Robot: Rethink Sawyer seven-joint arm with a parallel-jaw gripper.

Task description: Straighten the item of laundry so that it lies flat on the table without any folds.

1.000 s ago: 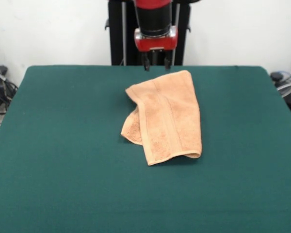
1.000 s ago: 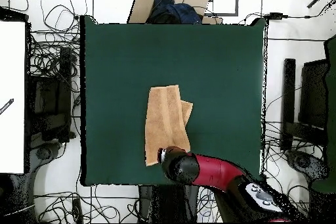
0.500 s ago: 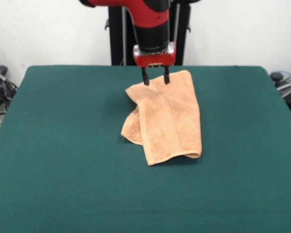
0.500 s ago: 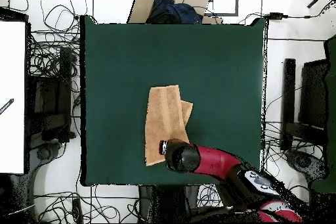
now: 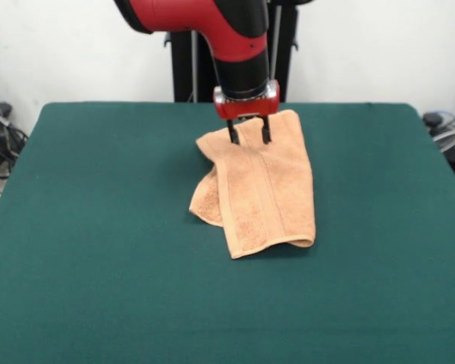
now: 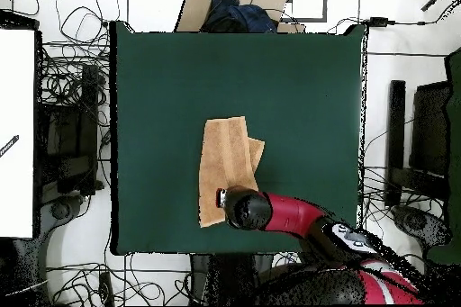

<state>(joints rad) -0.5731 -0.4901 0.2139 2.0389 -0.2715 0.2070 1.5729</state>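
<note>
A: Towel (image 5: 262,186) is lying folded over itself a little past the middle of the surface (image 5: 98,250), toward the far edge. At its left side a lower layer is sticking out as a rounded flap, and the upper layer is running from the far end down to a folded lip at the near end.

B: And the hand (image 5: 249,133)?

A: Hanging over the far end of the towel, its two fingers (image 5: 232,134) spread apart with nothing between them. The tips are sitting at or just above the cloth; I cannot tell whether they are touching it.

B: What is worrying you from here?

A: Closing on both layers at once. The fold is stacked there, so a deep pinch would probably be lifting the whole bundle and dragging it, not opening it. A shallow pinch could be slipping off the terry and leaving the fold as it is. Pulling toward the far edge could also be carrying cloth off the surface, since that end is lying near it.

B: Anything in the way, moving rightward?

A: On the surface, nothing beside the towel. Overhead, cables (image 6: 67,96) are tangling on the floor at the left, a cardboard box (image 6: 232,2) is sitting beyond one edge, and dark equipment (image 6: 416,155) is standing at the right, all well apart from the cloth.
</note>
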